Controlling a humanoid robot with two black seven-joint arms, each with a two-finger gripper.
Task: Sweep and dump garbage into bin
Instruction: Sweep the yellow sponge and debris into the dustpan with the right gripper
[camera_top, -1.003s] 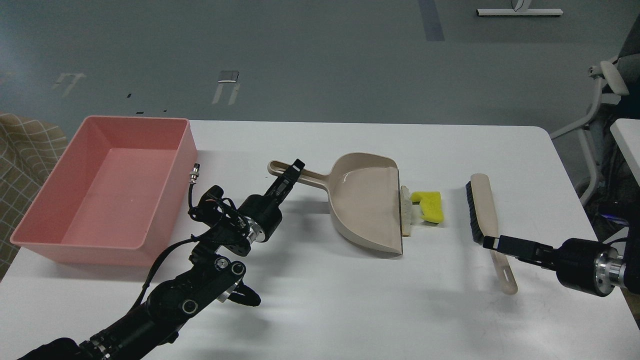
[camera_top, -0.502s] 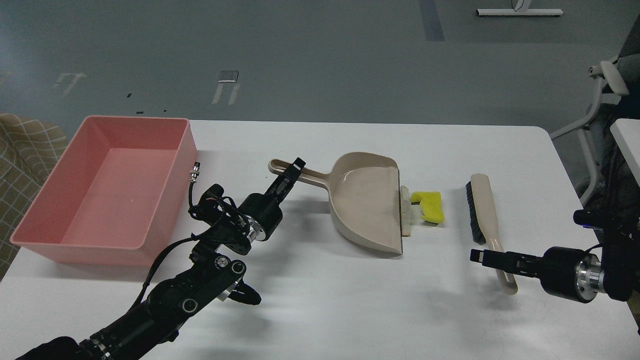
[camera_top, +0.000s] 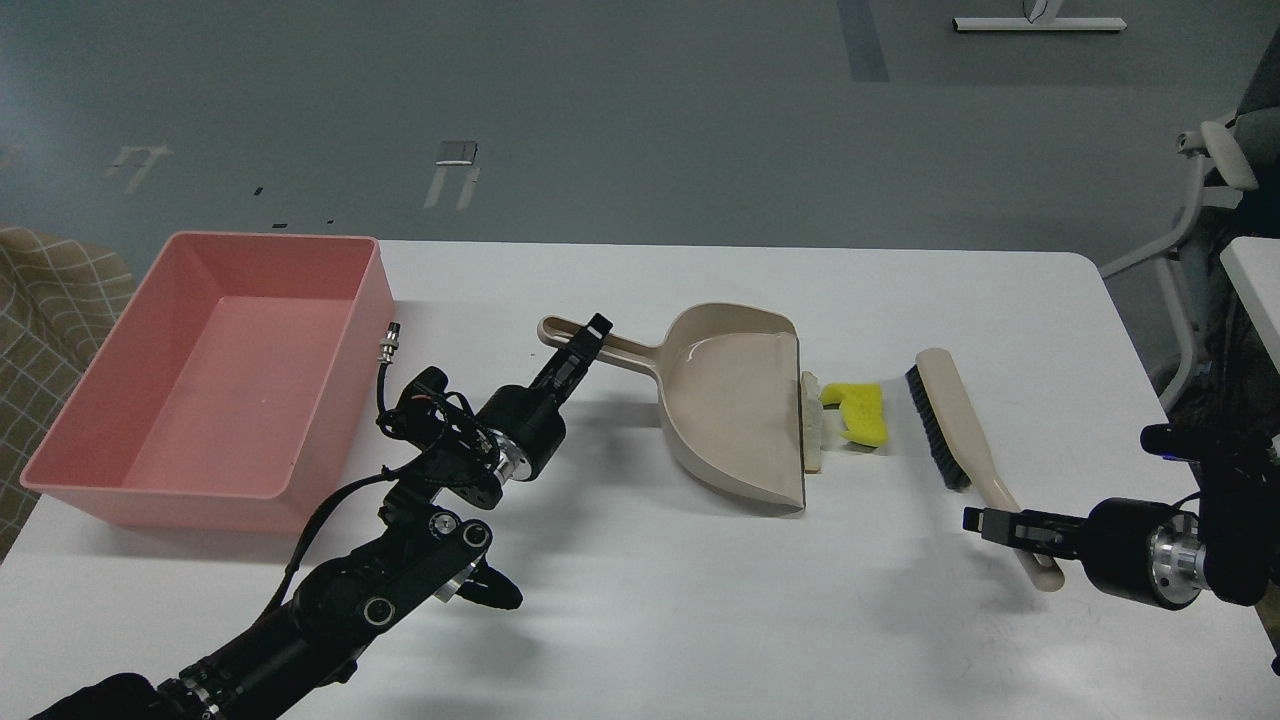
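Note:
The garbage lies at the open edge of the beige dustpan: a yellow notched chunk, a whitish rough strip and a thin tan stick. My left gripper is shut on the dustpan's handle. The dustpan is tilted, its handle held up off the table. My right gripper is shut on the handle of the beige brush. The brush's black bristles face left, a short gap right of the yellow chunk. The pink bin stands empty at the table's left end.
The white table ends close behind the bin and dustpan. An office chair and the corner of another table stand off the right end. Checked fabric lies left of the bin.
My right gripper has taken hold of the brush handle and shifted the brush left, toward the yellow chunk, tilting it. My left arm and the dustpan have not moved.

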